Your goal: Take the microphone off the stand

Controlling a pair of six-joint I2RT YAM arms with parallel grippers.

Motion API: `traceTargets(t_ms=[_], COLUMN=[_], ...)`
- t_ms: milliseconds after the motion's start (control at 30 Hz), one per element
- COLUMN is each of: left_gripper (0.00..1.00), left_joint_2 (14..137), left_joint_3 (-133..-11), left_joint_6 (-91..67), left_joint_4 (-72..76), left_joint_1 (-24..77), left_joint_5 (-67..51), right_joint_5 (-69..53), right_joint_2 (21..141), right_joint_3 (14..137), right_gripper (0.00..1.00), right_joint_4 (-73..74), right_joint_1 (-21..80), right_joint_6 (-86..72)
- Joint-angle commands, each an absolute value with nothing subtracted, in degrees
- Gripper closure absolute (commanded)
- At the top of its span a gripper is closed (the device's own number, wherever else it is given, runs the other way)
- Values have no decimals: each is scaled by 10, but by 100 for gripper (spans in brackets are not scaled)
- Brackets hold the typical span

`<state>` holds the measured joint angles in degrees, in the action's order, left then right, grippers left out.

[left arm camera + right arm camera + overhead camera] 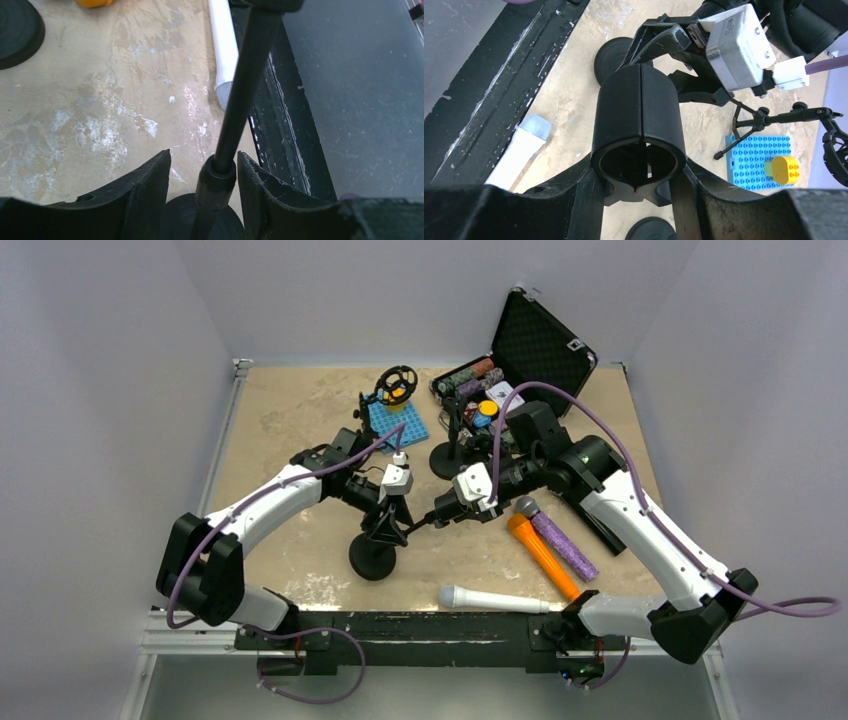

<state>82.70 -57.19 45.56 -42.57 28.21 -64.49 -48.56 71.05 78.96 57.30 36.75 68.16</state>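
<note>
Right wrist: right hand clamps the stand clip; left hand flanks the pole, contact unclear; microphone partly hidden

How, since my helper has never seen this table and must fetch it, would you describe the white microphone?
Find the black rail along the near edge, at the bottom of the top view. Just beyond it, right of centre, the white microphone lies flat, roughly parallel to the rail. The orange microphone and purple microphone nearby lie slanted; this is the only white one.
</note>
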Motion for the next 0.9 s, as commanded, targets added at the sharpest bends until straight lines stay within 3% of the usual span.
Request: traceTargets(t_ms=[0,100,233,400,500,567,667,700,800,867], left_gripper=[50,70,100,100,100,100,100,92,52,37], left_joint_2=[819,798,717,591,573,580,576,573,556,553], left_joint_3=[-598,-577,-499,-364,-361,-364,-353,-356,-387,-419], left_joint_6=[590,530,390,115,48,18,30,43,103,149], left_joint_4=[-528,-459,-275,53,55,24,2,-20,-105,-186], left_joint_1=[281,281,281,294,313,314,314,313,311,309], left_joint_5=[-658,-617,-503,-247,-154,-126,-154,-182,-280,-334], right_joint_5=[-454,-452,-460,-391,-494,-545,-555,-552,-534,-521], right_joint_2=[694,691,711,827,922,921,929,930,920,910], right_joint_3=[765,765,812,958,1050,993,975,980,996,1001], right_gripper=[100,100,100,100,100,100,100,100,100,100], right_joint_4=[514,501,484,550,664,623,617,619,618,629], right_joint_1=[370,369,353,347,324,301,288,287,287,289], right_joint_6=[704,665,498,156,38,-63,-57,-36,50,133])
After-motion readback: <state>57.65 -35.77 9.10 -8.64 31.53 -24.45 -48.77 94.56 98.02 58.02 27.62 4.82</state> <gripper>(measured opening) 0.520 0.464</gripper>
